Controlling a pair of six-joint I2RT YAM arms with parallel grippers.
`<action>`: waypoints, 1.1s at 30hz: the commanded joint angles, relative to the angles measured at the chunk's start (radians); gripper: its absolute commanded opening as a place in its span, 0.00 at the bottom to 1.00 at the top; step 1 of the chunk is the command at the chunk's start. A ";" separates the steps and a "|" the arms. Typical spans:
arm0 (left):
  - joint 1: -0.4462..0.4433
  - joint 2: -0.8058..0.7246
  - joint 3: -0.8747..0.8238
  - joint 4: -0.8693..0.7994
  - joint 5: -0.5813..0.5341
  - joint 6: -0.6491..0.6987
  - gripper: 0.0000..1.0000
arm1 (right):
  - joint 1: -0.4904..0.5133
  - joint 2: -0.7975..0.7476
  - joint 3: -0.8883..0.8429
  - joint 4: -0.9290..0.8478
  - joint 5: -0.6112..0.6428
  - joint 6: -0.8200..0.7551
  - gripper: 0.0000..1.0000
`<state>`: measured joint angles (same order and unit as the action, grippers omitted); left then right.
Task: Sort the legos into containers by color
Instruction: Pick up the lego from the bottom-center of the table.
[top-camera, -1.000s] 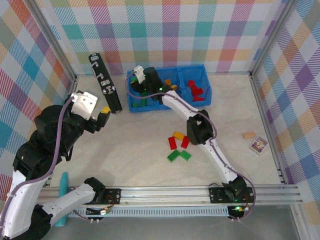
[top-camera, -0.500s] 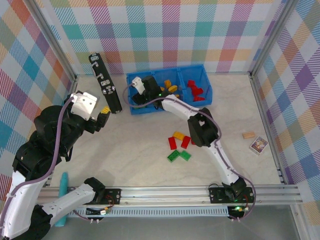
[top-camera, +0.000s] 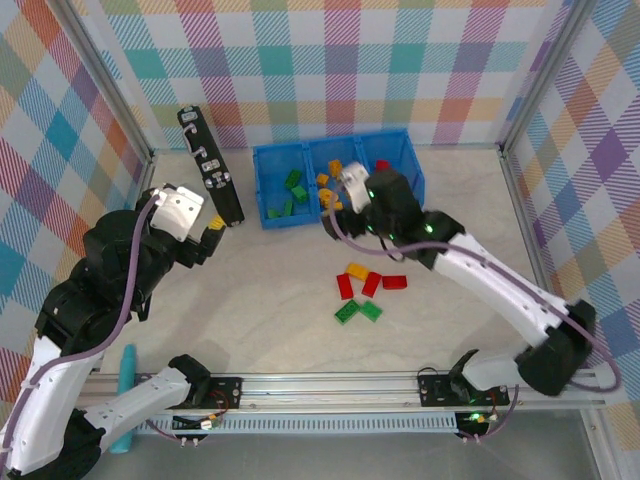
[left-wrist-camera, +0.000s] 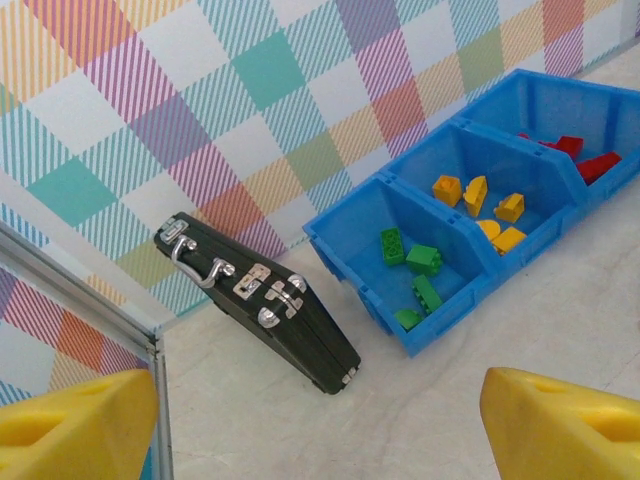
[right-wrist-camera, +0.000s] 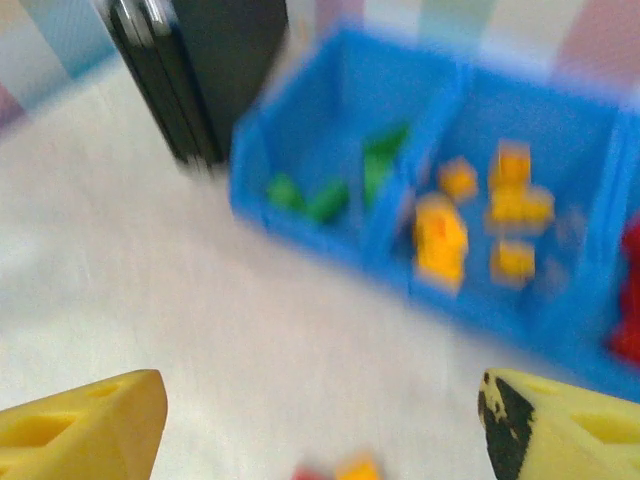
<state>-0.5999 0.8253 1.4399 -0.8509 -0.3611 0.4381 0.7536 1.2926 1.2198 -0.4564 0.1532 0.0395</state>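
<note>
bin (top-camera: 261, 190) blue | inside: green bricks (left-wrist-camera: 423, 259), yellow-orange bricks (left-wrist-camera: 509, 207), red bricks (left-wrist-camera: 597, 165) | loose bricks (top-camera: 370, 284) at its 6 o'clock red, yellow, green | case (top-camera: 212, 168) black | walls (top-camera: 330, 60) pastel plaid | my fingertips (left-wrist-camera: 75, 425) yellow

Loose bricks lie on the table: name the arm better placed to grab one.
Right. The right gripper, open, hangs between bin and loose bricks; the left gripper sits off by the black case.

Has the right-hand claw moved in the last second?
Yes. The right gripper pulled back from over the blue bin's left compartment to its near wall, rightward.
</note>
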 joint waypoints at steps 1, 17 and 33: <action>-0.009 0.003 -0.018 0.041 -0.004 0.016 0.84 | 0.004 -0.123 -0.211 -0.166 -0.022 0.116 0.83; -0.014 0.048 0.011 0.019 0.031 -0.002 0.84 | 0.011 -0.118 -0.509 -0.108 -0.026 0.312 0.86; -0.014 0.054 0.002 0.037 0.055 -0.007 0.84 | 0.042 0.058 -0.489 -0.067 -0.098 0.303 0.85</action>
<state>-0.6029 0.8818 1.4311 -0.8356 -0.3233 0.4385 0.7811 1.3071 0.7074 -0.5369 0.0811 0.3439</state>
